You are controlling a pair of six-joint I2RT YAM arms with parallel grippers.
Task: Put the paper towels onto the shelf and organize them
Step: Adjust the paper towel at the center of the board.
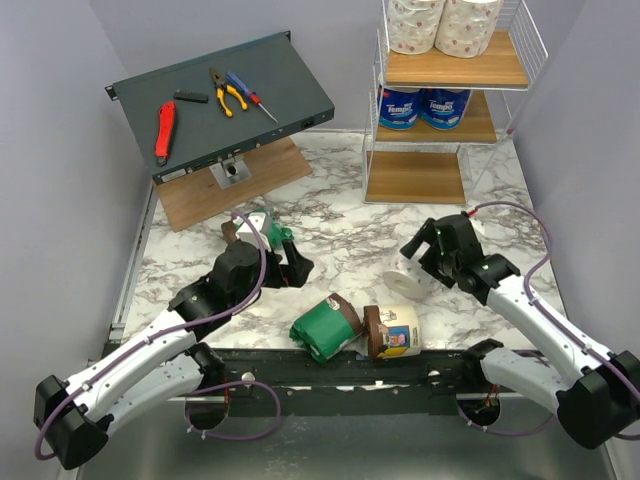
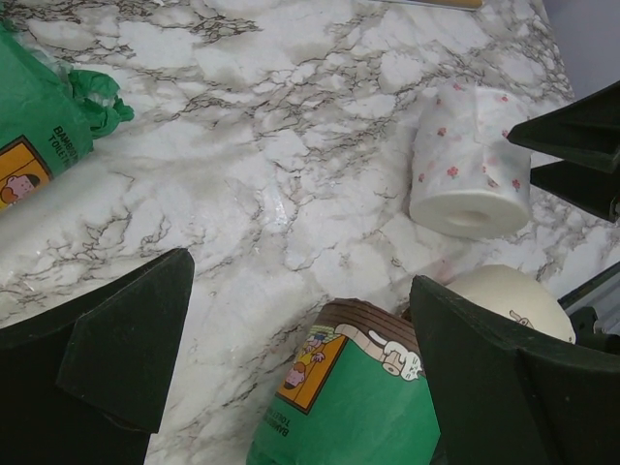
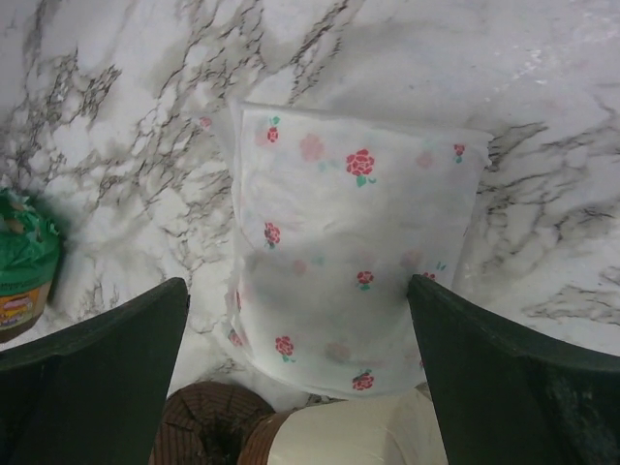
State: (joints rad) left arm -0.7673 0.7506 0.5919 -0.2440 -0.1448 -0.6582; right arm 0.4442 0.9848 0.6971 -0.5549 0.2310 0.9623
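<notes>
spanning wide apart and gripping nothing: right fingers [image 3: 107, 368], one on each flank of the white cylindrical paper towel roll printed with pink roses [image 3: 358, 262]. roll appears to lie on its side on the white grey-veined marble worktop [image 3: 116, 116], off-centre towards the right-hand finger, which overlaps its edge, a strip of bare marble only beside the left-hand one; whether the tips reach down to its level cannot be told.

hazards, judged: soft loose wrap may crumple or slip if the close comes too high, leaving only film pinched; a lopsided close would push the roll aside. cream-and-brown wrapped roll [image 3: 358, 436] sits just beside it and could be nudged or caught.

left fingers [image 2: 116, 349]: likewise apart, nothing held, green-wrapped roll with brown end [image 2: 339, 397] low between them.

destination: tall white-wire shelf with light-brown wooden boards [image 1: 470, 70], at the far right of the worktop, just behind the rose roll; a short carry, though a weak grip risks a drop.
</notes>
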